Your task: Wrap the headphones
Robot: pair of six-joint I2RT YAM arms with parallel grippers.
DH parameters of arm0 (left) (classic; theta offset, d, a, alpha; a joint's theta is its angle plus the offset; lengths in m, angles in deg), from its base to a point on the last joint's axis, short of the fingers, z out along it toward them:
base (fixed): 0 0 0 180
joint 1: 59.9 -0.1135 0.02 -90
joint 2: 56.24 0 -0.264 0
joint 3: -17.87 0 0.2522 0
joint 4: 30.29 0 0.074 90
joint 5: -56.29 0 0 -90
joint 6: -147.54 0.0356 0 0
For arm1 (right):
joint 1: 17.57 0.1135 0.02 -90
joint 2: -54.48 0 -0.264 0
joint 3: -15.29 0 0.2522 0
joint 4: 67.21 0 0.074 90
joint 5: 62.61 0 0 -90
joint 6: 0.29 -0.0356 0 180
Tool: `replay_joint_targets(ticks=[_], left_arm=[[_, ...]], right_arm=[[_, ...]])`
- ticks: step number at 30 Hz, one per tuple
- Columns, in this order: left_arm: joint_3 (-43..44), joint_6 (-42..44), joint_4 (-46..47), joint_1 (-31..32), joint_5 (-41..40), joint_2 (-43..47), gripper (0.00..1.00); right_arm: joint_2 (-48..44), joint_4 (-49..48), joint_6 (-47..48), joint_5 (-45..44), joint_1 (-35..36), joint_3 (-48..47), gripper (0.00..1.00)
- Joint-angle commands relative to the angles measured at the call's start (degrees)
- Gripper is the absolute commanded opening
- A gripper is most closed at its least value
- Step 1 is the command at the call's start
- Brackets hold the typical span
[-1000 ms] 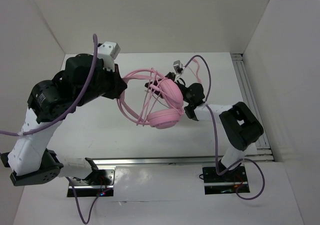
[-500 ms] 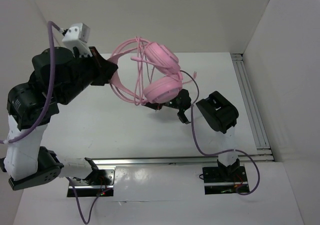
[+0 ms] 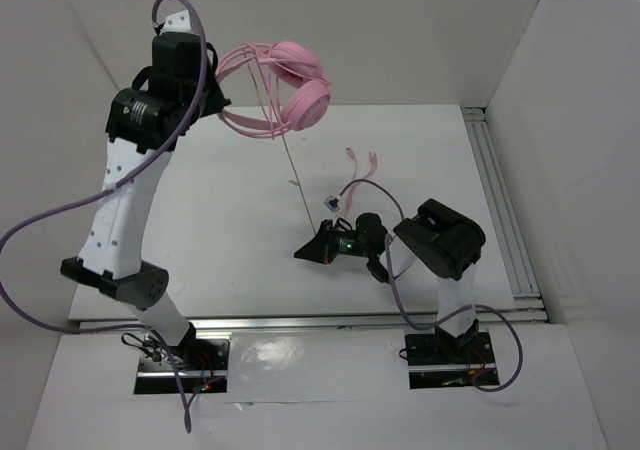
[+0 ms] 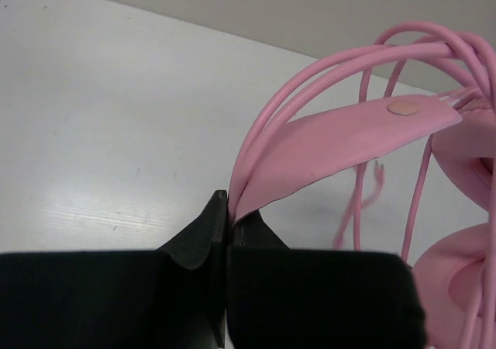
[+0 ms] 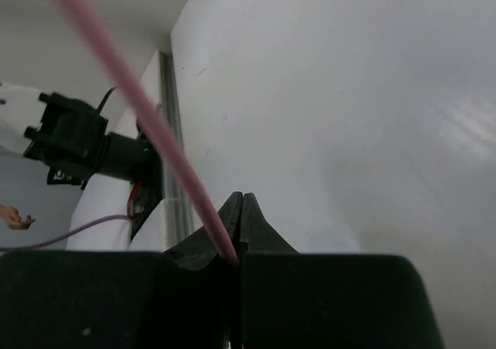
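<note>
pink headphones (image 3: 298, 78) hang from left tool (image 4: 227, 203); right tool (image 5: 239, 203) pinches cord (image 5: 136, 105).

Two white-and-black arms with purple cabling.
The white-linked, black-jointed left arm (image 3: 118, 205) and right arm (image 3: 455, 298) are bolted to black base plates (image 3: 440, 353) at seven and five o'clock of the overhead view. Thick purple cables (image 3: 206, 60) are looped along both, a small green light (image 3: 347, 248) is lit on the right wrist, and matte black pointed fingers (image 4: 194, 236) are seen at each wrist.
</note>
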Motion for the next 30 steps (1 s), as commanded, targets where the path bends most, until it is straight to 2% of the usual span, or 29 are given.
replay_joint_targets(ticks=[1, 2, 4, 5, 6, 9, 11, 13, 17, 19, 22, 25, 28, 30], left_arm=[[-0.6, -2.9, 11.39, -5.0, 0.91, -1.97, 0.0], [-1.75, -2.38, 12.09, -5.53, 0.39, -2.58, 0.0], [-6.56, -2.38, 12.88, -5.54, -1.63, -3.64, 0.0], [-8.42, -2.38, 13.85, -5.54, -2.68, -3.64, 0.0], [-10.18, -2.38, 13.86, -5.54, -3.56, -4.17, 0.0], [-15.2, -1.76, 10.97, -4.83, -6.11, -5.57, 0.0], [-21.07, -0.19, 10.25, -4.83, -7.78, -5.58, 0.0], [-27.65, -0.18, 11.13, -4.3, -9.36, -4.97, 0.0], [-34.01, 0.35, 10.52, -4.3, -10.87, -5.58, 0.0], [-35.68, 0.87, 10.52, -3.17, -10.26, -4.88, 0.0], [-39.28, 6.93, 12.1, 0.34, -6.39, -3.13, 0.0], [-43.32, 11.66, 12.72, 3.77, -3.49, -1.45, 0.0], [-47.89, 14.31, 14.29, 6.15, -4.71, 0.83, 0.0], [-50.53, 14.93, 14.82, 6.68, -5.32, 1.54, 0.0]], right_arm=[[-13.45, -13.91, 7.47, -5.28, 3.89, 5.41, 0.0], [-16.73, -4.92, 12.19, -6.43, 5.04, 6.12, 0.0], [-26.19, 6.1, 17.48, -9.59, 9.86, 5.6, 0.0], [-29.04, 16.43, 22.21, -12.82, 11.71, 3.94, 0.0], [-31.5, 20.53, 24.17, -14.16, 14.68, 3.06, 0.0], [-39.77, 34.86, 29.88, -16.8, 16.3, -1.86, 0.0], [-45.22, 45.12, 35.05, -21.7, 18.05, -5.98, 0.0], [-48.99, 50.96, 37.45, -22.96, 18.05, -9.15, 0.0], [-50.86, 65.36, 42.9, -22.96, 17.35, -20.3, 0.0], [-50.86, 68.98, 46.06, -23.67, 15.95, -23.57, 0.0], [-48.67, 76.54, 51.33, -27.53, 14.11, -29.72, 0.0], [-45.6, 85.24, 56.94, -35.16, 12.88, -35.09, 0.0], [-43.13, 93.68, 59.26, -42.46, 12.25, -39.48, 0.0], [-43.13, 94.93, 60.31, -44.23, 12.25, -40.2, 0.0]])
